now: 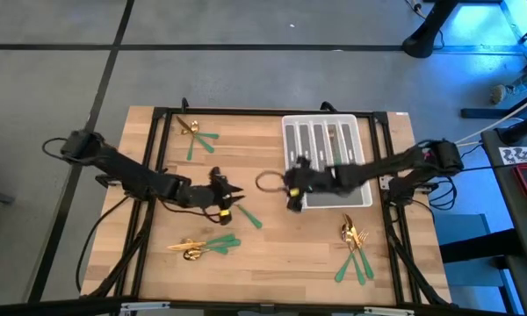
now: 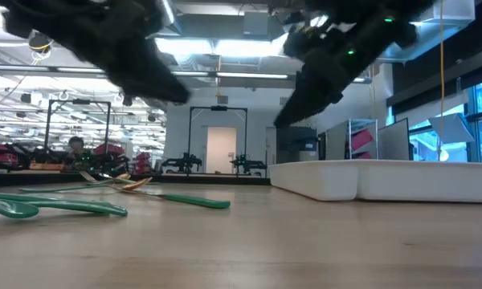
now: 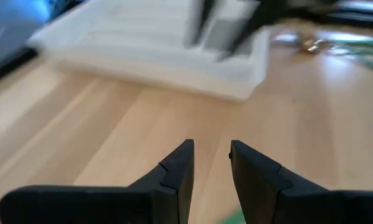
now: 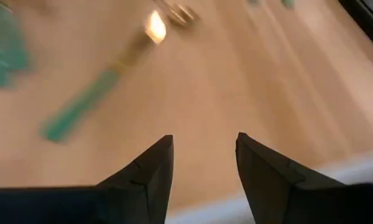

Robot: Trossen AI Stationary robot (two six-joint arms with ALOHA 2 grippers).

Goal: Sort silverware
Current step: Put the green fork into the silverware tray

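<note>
The right end effector hung empty, fingers apart, at the tray's left edge, presumably after releasing; the left end effector, narrow and empty, was moving centre frame.

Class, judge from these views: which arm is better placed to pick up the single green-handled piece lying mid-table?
Probably left. The left gripper hovers right beside that piece, empty; the right gripper sits open at the tray edge, farther off.

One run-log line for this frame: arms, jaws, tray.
left gripper: mid-table, jaws apart, empty | right gripper: at tray's left edge, jaws open, empty | silverware: three loose clusters and one single piece on table
</note>
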